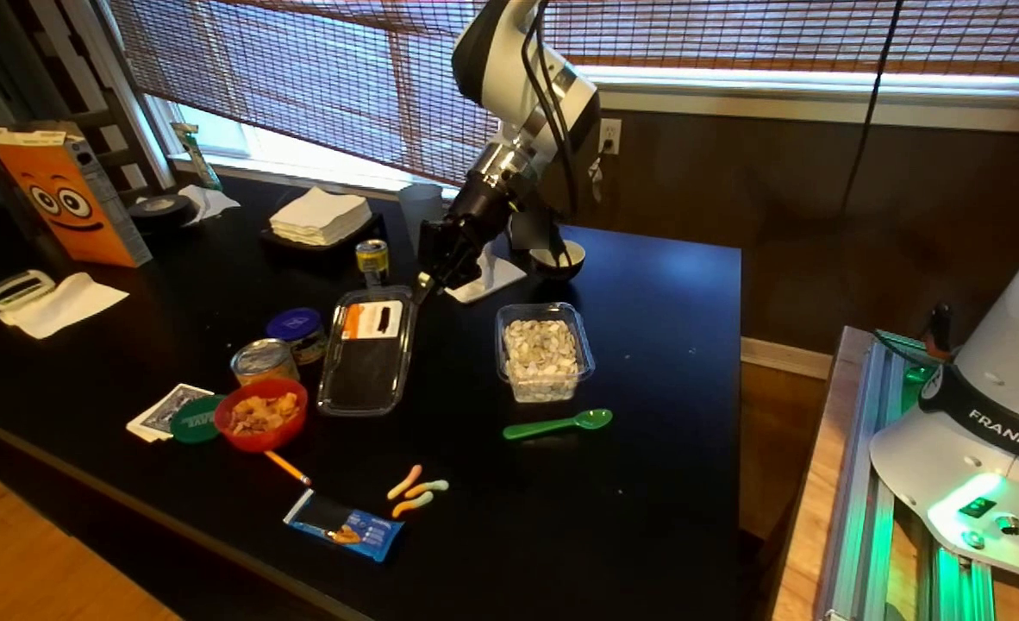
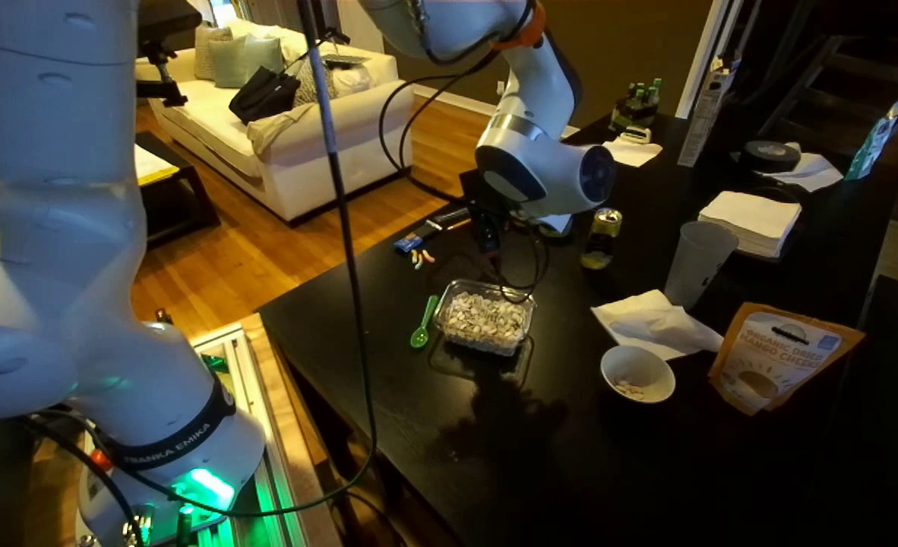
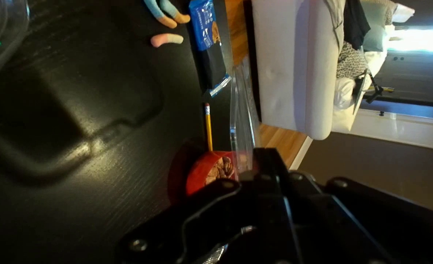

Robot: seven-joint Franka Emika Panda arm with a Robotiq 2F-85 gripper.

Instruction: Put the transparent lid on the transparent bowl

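The lid (image 1: 367,354) is hanging aloft, apart from the bowl (image 1: 584,354), our pincer (image 1: 425,282) gripping its edge, jaws nearly closed. We are apparently at the carrying stage, next needing to centre and lower it.

thin glossy clear plastic lid (image 1: 368,355), shiny clear plastic bowl (image 1: 546,392), black hand (image 3: 255,165) with bright metal screws (image 3: 138,245), dark fine-grained counter (image 3: 121,194) with satin sheen, smooth green plastic spoon (image 1: 553,428), glossy foil-like blue wrapper (image 3: 202,29), matt white paper napkins (image 1: 320,214), soft cloth sofa (image 2: 339,140), glossy wood floor (image 2: 263,262)
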